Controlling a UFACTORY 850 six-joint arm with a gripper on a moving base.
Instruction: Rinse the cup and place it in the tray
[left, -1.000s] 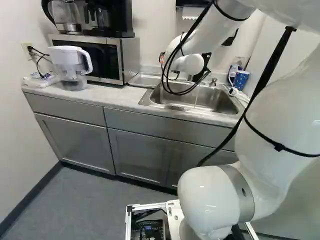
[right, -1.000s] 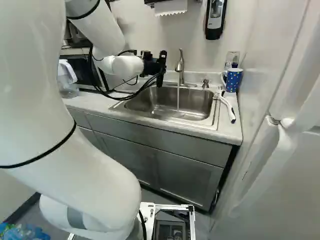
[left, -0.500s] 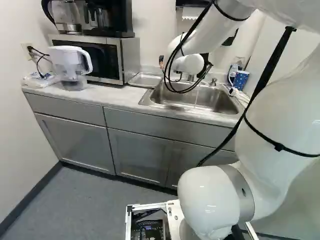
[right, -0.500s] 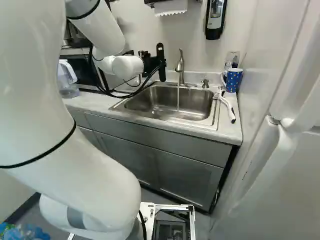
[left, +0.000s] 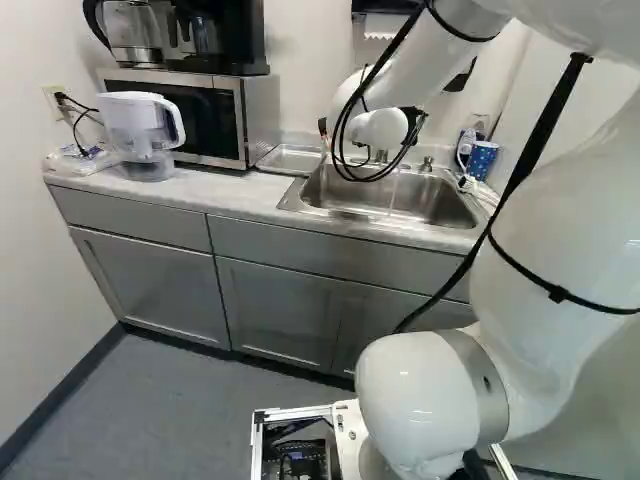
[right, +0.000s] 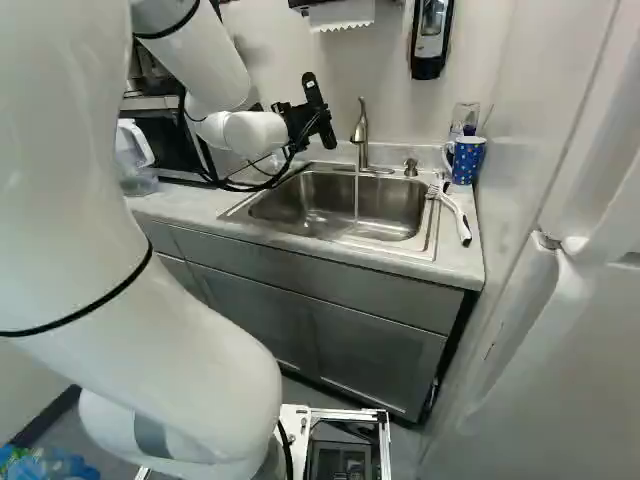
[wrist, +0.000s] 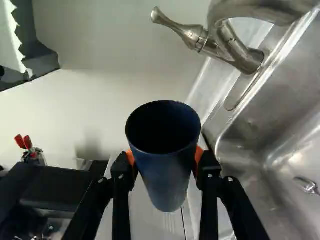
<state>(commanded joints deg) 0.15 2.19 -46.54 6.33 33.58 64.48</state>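
Note:
My gripper (right: 305, 115) hangs over the left side of the sink in the right base view, its black housing tilted. The wrist view has the gripper (wrist: 165, 162) shut on a dark blue cup (wrist: 167, 172), orange pads pressing both sides. The cup's round mouth faces the wrist camera; neither base view shows the cup clearly. A thin stream of water (right: 356, 200) runs from the faucet (right: 361, 135) into the sink (right: 435, 235). Left of the sink, a shallow metal tray (left: 285, 162) lies on the counter, partly behind the arm's cables.
A dotted blue mug (right: 467, 160) and a white-handled brush (right: 457, 215) stand and lie right of the sink. Left of the tray are a microwave (left: 245, 120) and a water pitcher (left: 135, 125). The faucet (wrist: 235, 45) stands beside the cup in the wrist view.
My gripper has turned about the wrist: its upright black part now leans to the left in the right base view. It has also shifted slightly left. The base has not moved.

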